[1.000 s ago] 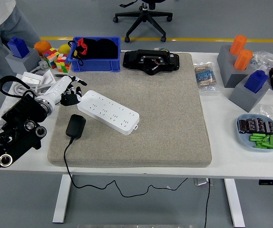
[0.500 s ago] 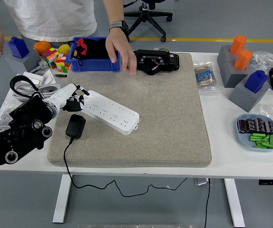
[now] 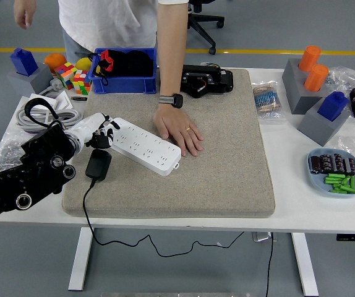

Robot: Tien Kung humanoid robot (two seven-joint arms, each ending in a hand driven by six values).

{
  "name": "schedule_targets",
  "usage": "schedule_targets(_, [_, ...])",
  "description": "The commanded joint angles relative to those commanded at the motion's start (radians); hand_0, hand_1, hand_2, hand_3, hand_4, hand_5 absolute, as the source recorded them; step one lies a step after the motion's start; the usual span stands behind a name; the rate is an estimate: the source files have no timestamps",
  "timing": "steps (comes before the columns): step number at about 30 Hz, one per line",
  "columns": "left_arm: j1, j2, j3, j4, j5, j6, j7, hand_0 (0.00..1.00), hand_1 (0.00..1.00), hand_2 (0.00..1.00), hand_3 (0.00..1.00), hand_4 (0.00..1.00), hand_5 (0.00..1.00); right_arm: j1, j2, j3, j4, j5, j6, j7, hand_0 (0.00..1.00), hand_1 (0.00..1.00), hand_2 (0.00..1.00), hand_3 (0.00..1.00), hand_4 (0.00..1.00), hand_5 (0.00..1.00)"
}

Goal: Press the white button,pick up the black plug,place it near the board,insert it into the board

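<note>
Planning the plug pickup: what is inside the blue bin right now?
The blue bin holds black bag-like items with something red at its left end. Whatever lies beneath them is covered, and the person's forearm is just right of the bin.

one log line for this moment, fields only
left hand: at left end of white power strip | black plug: lying on grey mat | person's hand: flat beside strip

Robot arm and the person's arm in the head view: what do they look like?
The left arm is black and blocky with round silver joint caps; the robot hand has a white shell and dark fingers. The person's forearm is bare below a white sleeve, with a black wristwatch and a ring.
</note>
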Motion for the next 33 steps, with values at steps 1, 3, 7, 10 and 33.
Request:
schedule_targets(1, [-0.002, -0.001, 0.004, 0.006, -0.001, 0.0, 0.001, 0.013, 0.027, 0.101, 0.705, 0.107, 0.002, 0.0, 0.0, 0.0, 0.0, 0.0, 0.0, 0.0, 0.619, 0.586, 0.586, 0.584, 0.658, 0.403])
schedule_targets(3, [-0.005, -0.003, 0.006, 0.014, 0.0, 0.0, 0.002, 0.013, 0.027, 0.1, 0.704, 0.106, 0.002, 0.0, -0.001, 0.0, 0.0, 0.0, 0.0, 0.0, 0.619, 0.586, 0.586, 0.584, 0.658, 0.403])
schedule_targets(7, [-0.007, -0.004, 0.01, 0.024, 0.001, 0.0, 0.002, 0.013, 0.027, 0.1, 0.704, 0.106, 0.002, -0.001, -0.001, 0.003, -0.001, -0.001, 0.0, 0.0, 0.619, 0.586, 0.586, 0.584, 0.658, 0.403])
schedule_targets(10, [-0.008, -0.006, 0.014, 0.031, 0.001, 0.001, 0.003, 0.013, 0.025, 0.101, 0.703, 0.099, 0.002, -0.002, 0.0, 0.004, -0.001, -0.002, 0.0, 0.0, 0.619, 0.587, 0.586, 0.583, 0.658, 0.403])
schedule_targets(33, [0.009, 0.0, -0.06, -0.024, 0.035, 0.014, -0.012, 0.012, 0.026, 0.1, 0.7, 0.069, 0.002, -0.003, 0.003, 0.007, 0.001, -0.003, -0.002, 0.002, 0.619, 0.586, 0.585, 0.583, 0.658, 0.404])
